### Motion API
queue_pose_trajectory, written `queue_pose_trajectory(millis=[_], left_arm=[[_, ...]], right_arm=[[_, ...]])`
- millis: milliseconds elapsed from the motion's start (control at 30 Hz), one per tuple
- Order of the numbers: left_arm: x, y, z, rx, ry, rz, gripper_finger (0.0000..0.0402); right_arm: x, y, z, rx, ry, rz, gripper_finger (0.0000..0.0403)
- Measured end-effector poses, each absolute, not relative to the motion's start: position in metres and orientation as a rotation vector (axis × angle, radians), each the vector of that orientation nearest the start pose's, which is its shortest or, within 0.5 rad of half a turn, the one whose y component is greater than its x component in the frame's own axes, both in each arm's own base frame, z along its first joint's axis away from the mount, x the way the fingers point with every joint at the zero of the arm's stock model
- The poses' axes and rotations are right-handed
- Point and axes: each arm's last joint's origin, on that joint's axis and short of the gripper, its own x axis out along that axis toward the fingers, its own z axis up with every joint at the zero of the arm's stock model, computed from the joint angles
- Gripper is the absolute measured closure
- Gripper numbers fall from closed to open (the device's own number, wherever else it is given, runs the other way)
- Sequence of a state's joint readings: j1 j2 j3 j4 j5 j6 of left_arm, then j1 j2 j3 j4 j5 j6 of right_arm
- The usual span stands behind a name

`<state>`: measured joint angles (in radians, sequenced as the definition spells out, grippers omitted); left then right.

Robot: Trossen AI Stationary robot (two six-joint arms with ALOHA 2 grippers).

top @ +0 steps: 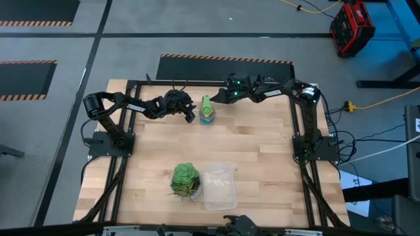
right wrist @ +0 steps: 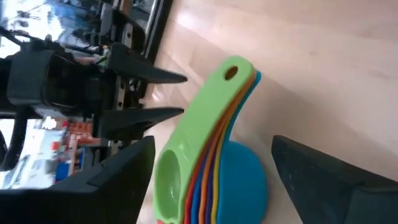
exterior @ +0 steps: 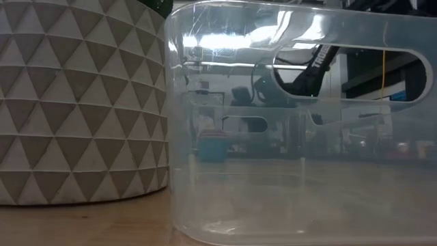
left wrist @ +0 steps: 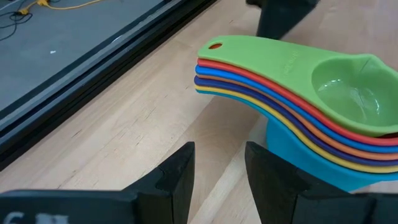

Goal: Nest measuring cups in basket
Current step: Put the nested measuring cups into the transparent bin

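Observation:
The measuring cups (top: 207, 111) stand nested in one stack on the far middle of the table, green on top and light blue at the bottom, handles fanned toward the far edge (left wrist: 249, 68) (right wrist: 205, 149). My left gripper (top: 191, 113) (left wrist: 221, 168) is partly closed just left of the stack, touching nothing. My right gripper (top: 224, 97) (right wrist: 212, 142) is open wide just beyond the stack on its far right, with the stack showing between its fingers but apart from them. The clear basket (top: 220, 185) (exterior: 300, 171) rests on its base near the table's near edge.
A green leafy ball (top: 186, 180) in a white triangle-patterned pot (exterior: 75, 102) stands against the basket's left side. Bare wood lies between the stack and the basket. The black frame rails (top: 216, 82) run along the table's far edge, close behind both grippers.

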<state>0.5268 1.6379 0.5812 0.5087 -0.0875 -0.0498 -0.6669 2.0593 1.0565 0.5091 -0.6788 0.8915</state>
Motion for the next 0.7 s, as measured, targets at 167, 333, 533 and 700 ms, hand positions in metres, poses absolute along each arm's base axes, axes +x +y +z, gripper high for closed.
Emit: queue_pose_trajectory(millis=[167,333,533,700], left_arm=[[0.252,0.149,0.133,-0.168,0.528,0.612,0.0266],[0.252,0.149,0.133,-0.168,0.528,0.612,0.0266],[0.252,0.149,0.133,-0.168,0.528,0.613,0.0266],[0.252,0.149,0.133,-0.168,0.528,0.613,0.0266]], right_arm=[[0.340,-0.240,0.112,1.215,0.328,-0.096,0.0076],[0.353,-0.243,0.114,1.237,0.322,-0.068,0.0076],[0.360,-0.246,0.115,1.291,0.361,-0.079,0.0076],[0.359,-0.248,0.115,1.324,0.372,-0.083,0.0076]])
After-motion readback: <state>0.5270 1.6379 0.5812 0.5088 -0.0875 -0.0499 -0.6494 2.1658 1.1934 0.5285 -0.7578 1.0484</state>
